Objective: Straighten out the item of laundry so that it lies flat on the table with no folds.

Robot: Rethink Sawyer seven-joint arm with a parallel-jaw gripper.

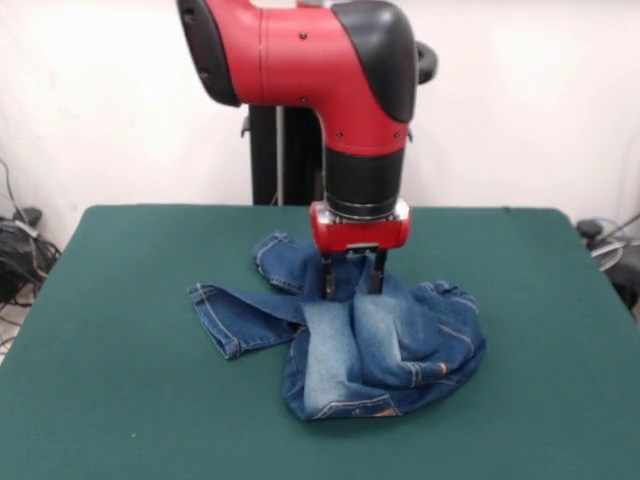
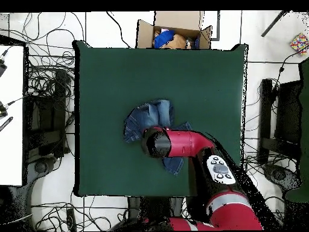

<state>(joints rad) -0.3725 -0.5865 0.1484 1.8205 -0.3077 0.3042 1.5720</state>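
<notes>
Overhead view, arm (image 2: pixel 181 144) hides gripper, jeans (image 2: pixel 146 116) apparently bunched beneath

Blue denim jeans (image 1: pixel 370 345) with faded pale patches and orange stitching are shown on a dark green surface (image 1: pixel 120 400).

- Arm (image 1: pixel 300 55): glossy red shell, black rounded joint caps, small dark screws along the red casing.
- Wrist: black cylinder above a silver ring and a red block.
- Gripper (image 1: pixel 351 277): two short dark fingers.
- Overhead, lower right: grey oval button panel (image 2: pixel 219 170) on the arm; grey band below it.
</notes>
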